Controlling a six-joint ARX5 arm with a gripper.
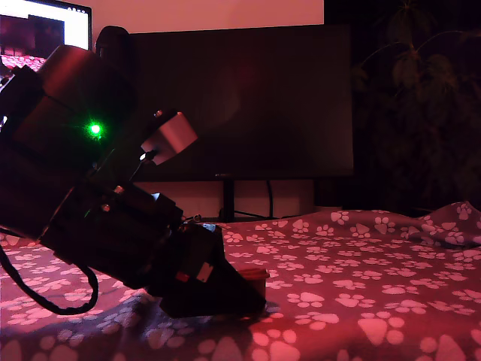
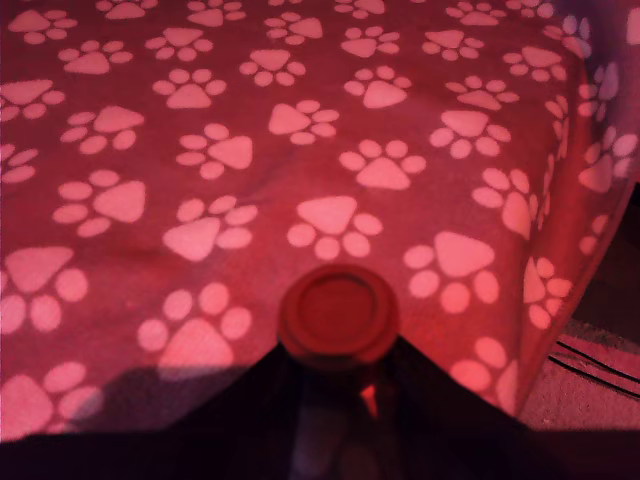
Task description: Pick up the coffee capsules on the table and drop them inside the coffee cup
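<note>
A dark red-brown coffee capsule (image 2: 338,312) sits low over the table (image 2: 200,150), whose reddish cloth is printed with pale paw prints. Its round flat face points at the wrist camera. My gripper (image 2: 340,352) is closing on it, the dark fingers (image 2: 440,400) at its two sides. In the exterior view the arm leans steeply down from the left. There the gripper (image 1: 252,289) rests near the cloth, with the capsule (image 1: 257,274) at its tip. The coffee cup is out of view.
A large dark monitor (image 1: 240,101) on a stand fills the background, with a lit screen (image 1: 45,30) at the exterior view's upper left. The cloth bunches up (image 1: 451,222) at the far right. A black cable (image 1: 45,301) loops under the arm. The wrist view shows the cloth's edge dropping off (image 2: 575,250).
</note>
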